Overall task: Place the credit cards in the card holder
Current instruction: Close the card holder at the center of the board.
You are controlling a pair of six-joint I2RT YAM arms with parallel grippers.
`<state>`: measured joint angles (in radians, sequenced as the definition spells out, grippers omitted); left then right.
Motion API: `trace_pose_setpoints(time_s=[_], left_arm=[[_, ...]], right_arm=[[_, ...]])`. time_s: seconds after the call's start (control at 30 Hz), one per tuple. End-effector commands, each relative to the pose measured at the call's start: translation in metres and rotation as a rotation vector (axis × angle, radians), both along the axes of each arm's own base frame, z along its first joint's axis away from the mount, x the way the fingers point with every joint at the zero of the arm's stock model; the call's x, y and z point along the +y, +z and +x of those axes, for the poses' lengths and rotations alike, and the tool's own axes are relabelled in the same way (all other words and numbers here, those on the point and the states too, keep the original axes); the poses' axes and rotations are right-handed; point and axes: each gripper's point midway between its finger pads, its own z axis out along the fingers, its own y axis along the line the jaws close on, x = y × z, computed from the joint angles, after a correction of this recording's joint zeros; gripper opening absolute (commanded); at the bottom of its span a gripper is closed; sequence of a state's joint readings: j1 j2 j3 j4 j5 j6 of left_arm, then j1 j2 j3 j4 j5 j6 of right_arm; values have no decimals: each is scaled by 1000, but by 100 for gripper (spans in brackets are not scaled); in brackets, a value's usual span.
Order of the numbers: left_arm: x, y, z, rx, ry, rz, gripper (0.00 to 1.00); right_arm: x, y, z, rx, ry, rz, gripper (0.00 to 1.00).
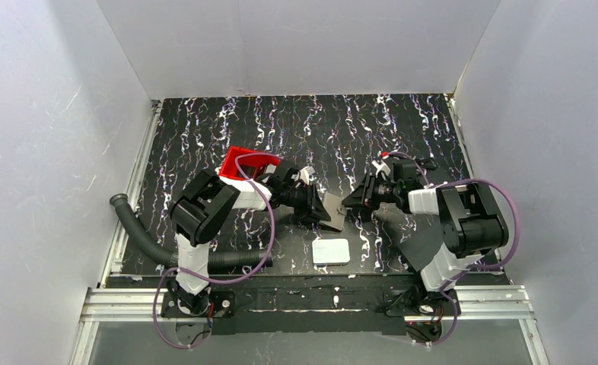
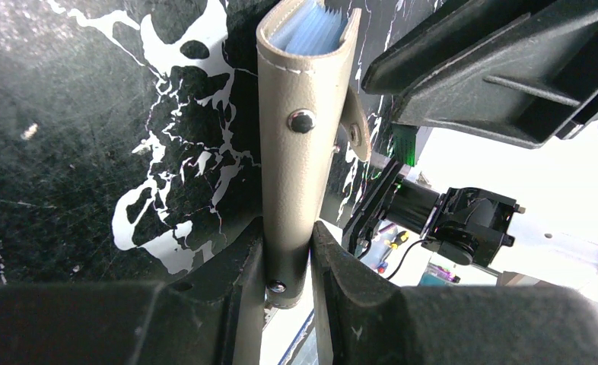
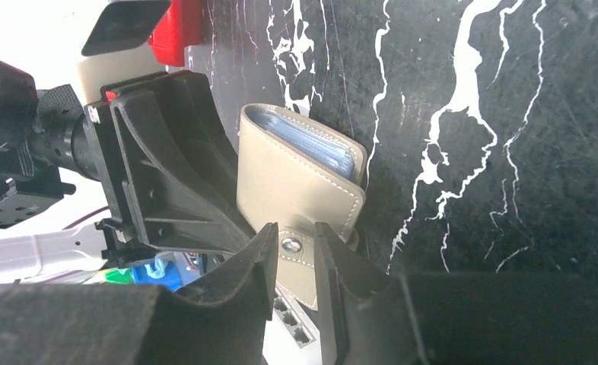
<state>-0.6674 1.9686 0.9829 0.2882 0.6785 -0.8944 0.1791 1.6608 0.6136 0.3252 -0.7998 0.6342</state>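
Near edge, middle of the black white-veined worktop (image 1: 341, 129): a white rounded-corner slab (image 1: 331, 251) lies flat, clear of both arms. Near-left corner: a black corrugated hose (image 1: 140, 237) runs along the edge.

Worktop centre, just past the slab: we see the grey-beige stitched leather card holder (image 3: 296, 182) held between the two arms, the left arm on its left and the right arm on its right. We cannot tell whether it touches the worktop.

The left gripper (image 2: 289, 255) is clamped on the holder's bottom edge, one finger tight on each face, with the holder standing straight up out of it in the wrist view.

The right gripper (image 3: 296, 266) has its fingers part open on both sides of the holder's snap tab (image 3: 292, 247), with the metal stud sitting between the tips.

Thin pale blue clear plastic sleeves are stacked inside the holder. Their edges show at its open end, which points away from the left gripper.

Further back, left of centre: a red open plastic tray (image 1: 244, 161) sits behind the left arm, partly hidden by it.
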Motion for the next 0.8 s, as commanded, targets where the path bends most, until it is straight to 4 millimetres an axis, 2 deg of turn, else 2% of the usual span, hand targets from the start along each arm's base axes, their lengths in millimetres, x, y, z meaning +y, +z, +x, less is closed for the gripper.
trace_pose_setpoints(time_s=[0.0, 0.17, 0.4, 0.53, 0.63, 0.7, 0.77], left_arm=[[11, -21, 11, -10, 60, 92, 0], [11, -20, 11, -12, 59, 91, 0], [11, -19, 10, -13, 57, 88, 0], [11, -18, 10, -13, 56, 87, 0], [12, -20, 9, -5, 58, 89, 0], [12, -22, 8, -1, 59, 92, 0], [12, -22, 8, 2, 56, 90, 0]], right_arm=[[10, 11, 11, -57, 21, 49, 32], [21, 5, 4, -50, 57, 30, 30], [17, 3, 3, -78, 54, -7, 28], [14, 14, 14, -127, 7, -14, 28], [0, 31, 24, -143, -82, -25, 33], [-9, 38, 23, -140, -110, -22, 34], [-10, 38, 16, -118, -97, -3, 36]])
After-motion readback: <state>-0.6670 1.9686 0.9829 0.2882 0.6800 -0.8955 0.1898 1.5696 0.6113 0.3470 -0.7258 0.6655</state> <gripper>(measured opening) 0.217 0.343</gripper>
